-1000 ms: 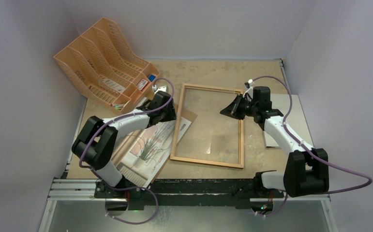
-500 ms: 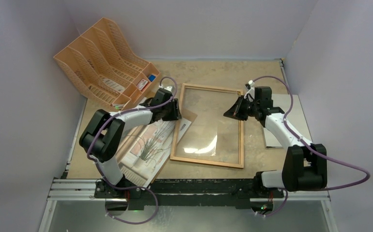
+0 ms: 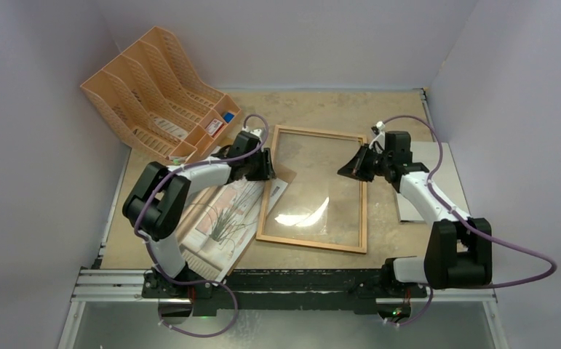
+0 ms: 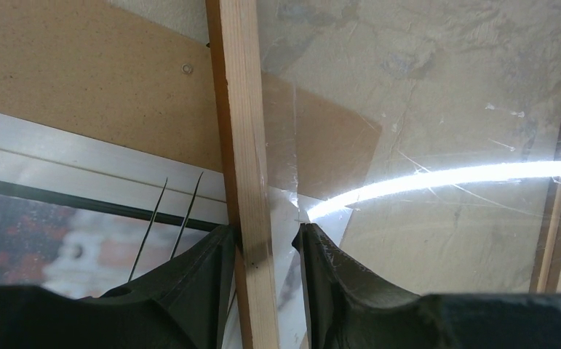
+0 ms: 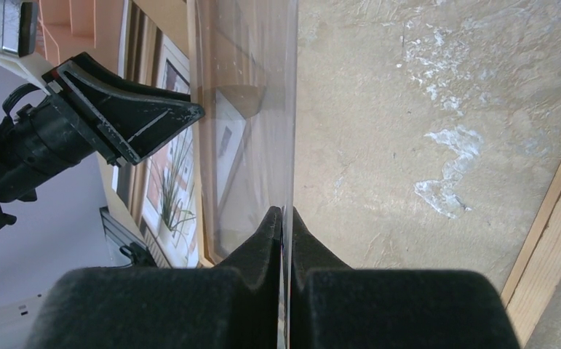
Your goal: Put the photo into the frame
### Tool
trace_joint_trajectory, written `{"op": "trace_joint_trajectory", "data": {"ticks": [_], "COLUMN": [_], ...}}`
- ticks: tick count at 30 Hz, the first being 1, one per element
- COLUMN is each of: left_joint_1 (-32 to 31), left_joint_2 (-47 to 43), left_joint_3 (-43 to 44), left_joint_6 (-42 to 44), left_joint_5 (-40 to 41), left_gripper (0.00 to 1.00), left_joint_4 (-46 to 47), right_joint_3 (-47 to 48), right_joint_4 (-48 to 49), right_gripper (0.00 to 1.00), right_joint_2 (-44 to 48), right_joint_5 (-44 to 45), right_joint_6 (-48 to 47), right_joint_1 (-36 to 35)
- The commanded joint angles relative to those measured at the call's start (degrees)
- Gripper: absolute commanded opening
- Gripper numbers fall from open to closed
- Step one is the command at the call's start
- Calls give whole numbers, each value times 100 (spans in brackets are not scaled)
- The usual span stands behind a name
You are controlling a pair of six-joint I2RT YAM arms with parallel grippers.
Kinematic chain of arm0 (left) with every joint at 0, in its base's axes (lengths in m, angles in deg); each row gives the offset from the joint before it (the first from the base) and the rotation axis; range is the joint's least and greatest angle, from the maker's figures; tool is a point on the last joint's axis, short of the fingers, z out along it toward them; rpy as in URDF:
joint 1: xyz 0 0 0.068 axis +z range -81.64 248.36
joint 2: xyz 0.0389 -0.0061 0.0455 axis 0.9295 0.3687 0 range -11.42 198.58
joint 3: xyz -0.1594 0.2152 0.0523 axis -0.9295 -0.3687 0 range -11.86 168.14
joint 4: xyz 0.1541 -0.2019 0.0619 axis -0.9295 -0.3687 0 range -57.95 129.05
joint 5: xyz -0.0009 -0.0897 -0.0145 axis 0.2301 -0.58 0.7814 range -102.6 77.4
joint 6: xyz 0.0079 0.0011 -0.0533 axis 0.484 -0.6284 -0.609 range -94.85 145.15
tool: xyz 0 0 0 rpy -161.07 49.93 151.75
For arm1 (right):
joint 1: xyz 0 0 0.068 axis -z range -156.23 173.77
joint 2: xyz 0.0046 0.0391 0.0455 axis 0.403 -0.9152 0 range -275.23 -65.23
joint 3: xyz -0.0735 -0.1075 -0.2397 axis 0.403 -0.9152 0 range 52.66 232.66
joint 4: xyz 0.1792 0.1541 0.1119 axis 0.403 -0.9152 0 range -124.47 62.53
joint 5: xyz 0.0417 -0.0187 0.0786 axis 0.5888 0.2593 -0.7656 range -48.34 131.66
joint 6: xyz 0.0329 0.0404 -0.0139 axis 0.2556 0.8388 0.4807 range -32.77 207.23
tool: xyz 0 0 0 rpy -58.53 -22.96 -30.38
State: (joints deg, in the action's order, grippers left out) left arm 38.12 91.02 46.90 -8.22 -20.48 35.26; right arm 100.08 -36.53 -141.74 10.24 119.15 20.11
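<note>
The brown wooden frame (image 3: 365,211) lies flat mid-table. The photo (image 3: 223,214) of a grassy plant lies face up to its left, its right edge under the frame's left rail (image 4: 244,145). My left gripper (image 4: 263,231) is open astride that rail. Its left finger (image 4: 204,262) rests against the wood, and a narrow gap remains at the right finger. My right gripper (image 5: 287,218) is shut on the edge of a clear pane (image 5: 248,109). The pane is tilted over the frame's opening and catches a glare (image 3: 303,214).
A brown backing board (image 4: 102,87) lies under the photo and the frame's left rail. An orange-tan file rack (image 3: 153,94) stands at the back left. A pale grey sheet (image 3: 444,156) lies at the right under my right arm. Walls close in the sides.
My left gripper has moved right, off the photo's corner and onto the frame's left rail, with its jaws narrowing. The pane in my right gripper has tilted lower, and its glare has grown.
</note>
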Motion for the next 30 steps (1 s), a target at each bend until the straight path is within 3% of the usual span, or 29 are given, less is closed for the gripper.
{"op": "trace_joint_trajectory", "data": {"ticks": [1, 19, 30], "left_joint_1": [18, 71, 97], "left_joint_2": [117, 89, 78], "left_joint_3": [179, 215, 241], "left_joint_6": [129, 96, 79], "left_joint_5": [-170, -117, -23], "left_gripper": [39, 44, 40], "left_joint_4": [87, 60, 18], "right_joint_3": [-147, -670, -686], "right_joint_4": [293, 469, 809], "right_gripper": [0, 0, 0], "right_joint_2": [162, 456, 143], "right_joint_5": [-69, 67, -325], "right_joint_6": [122, 352, 162], "right_joint_1": [32, 67, 67]}}
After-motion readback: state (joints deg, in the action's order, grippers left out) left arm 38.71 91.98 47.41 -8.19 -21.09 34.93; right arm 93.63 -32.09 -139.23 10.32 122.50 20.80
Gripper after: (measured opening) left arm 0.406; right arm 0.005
